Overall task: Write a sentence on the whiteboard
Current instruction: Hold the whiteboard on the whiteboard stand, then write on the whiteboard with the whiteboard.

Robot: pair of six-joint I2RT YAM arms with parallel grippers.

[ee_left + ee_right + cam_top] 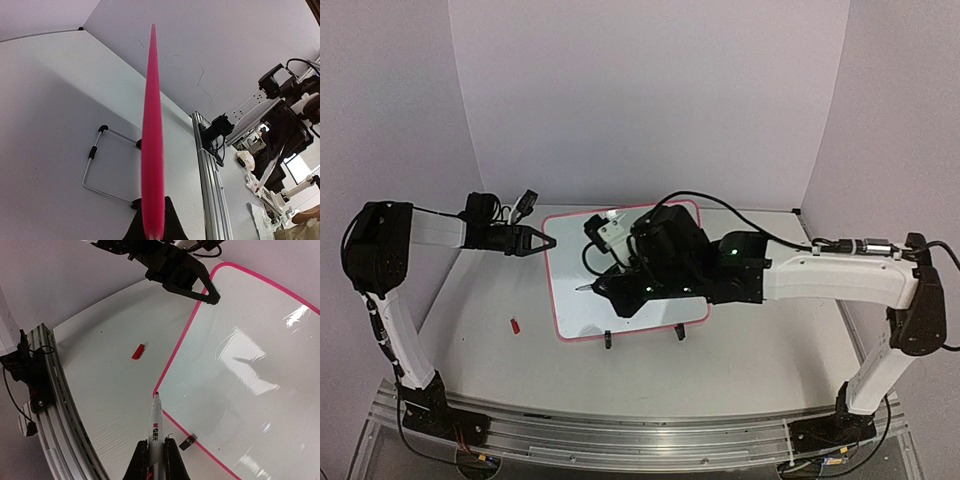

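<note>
The whiteboard [580,290], glossy white with a pink-red frame, stands tilted on two black clip feet at the table's middle. My left gripper [548,243] is shut on its upper left edge; in the left wrist view the pink frame [152,150] runs up edge-on from between the jaws. My right gripper [610,288] is shut on a white marker [156,426], uncapped, red tip pointing left. The tip hovers over the board's lower left part, near the corner [156,390]. The board [250,370] shows no writing. The left gripper [212,296] shows in the right wrist view too.
A small red marker cap [516,325] lies on the table left of the board; it also shows in the right wrist view [138,351]. A wire stand [95,160] props the board from behind. An aluminium rail [620,440] runs along the table's near edge.
</note>
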